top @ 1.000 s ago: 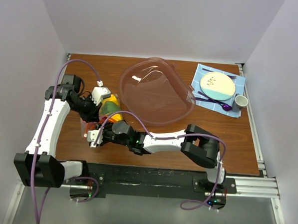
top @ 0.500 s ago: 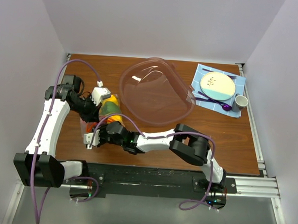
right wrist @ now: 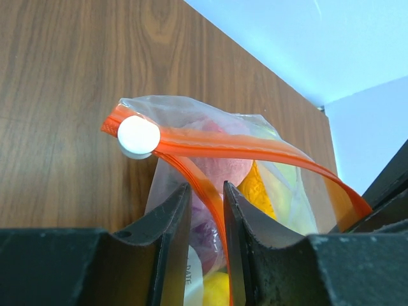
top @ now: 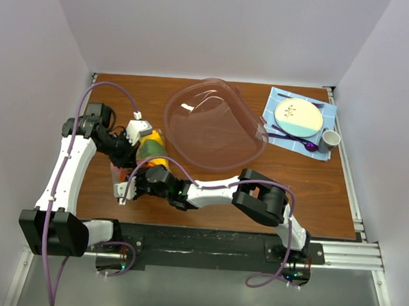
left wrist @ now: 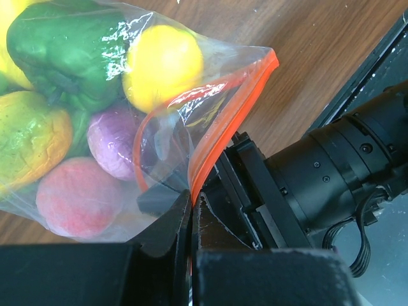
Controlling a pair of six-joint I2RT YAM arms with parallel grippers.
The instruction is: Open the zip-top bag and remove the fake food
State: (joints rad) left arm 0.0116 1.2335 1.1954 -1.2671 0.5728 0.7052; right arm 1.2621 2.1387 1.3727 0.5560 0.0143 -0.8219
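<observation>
Bag [top: 130, 164]: clear plastic, lying on the left part of the bench [top: 312, 193], between the two tools, mouth partly open.
Zip strip [right wrist: 255, 150]: orange, its two lips spread apart; a white slider [right wrist: 138, 136] sits at one end.
Toy food [left wrist: 162, 64]: inside the bag, with yellow, green, purple and pink pieces pressed together.
Left tool [left wrist: 191, 199]: closed tight on the bag's edge, partway along one lip of the orange strip.
Right tool [right wrist: 205, 191]: narrow, with one lip of the strip running down between its fingers; whether it truly pinches the lip I cannot tell.
Bowl [top: 216, 123]: large, clear, pinkish, just beside the bag, toward the far middle.
Far right corner: a plate [top: 298, 116] on a blue cloth [top: 274, 105], a cup [top: 330, 138] beside it, well apart from the bag.
</observation>
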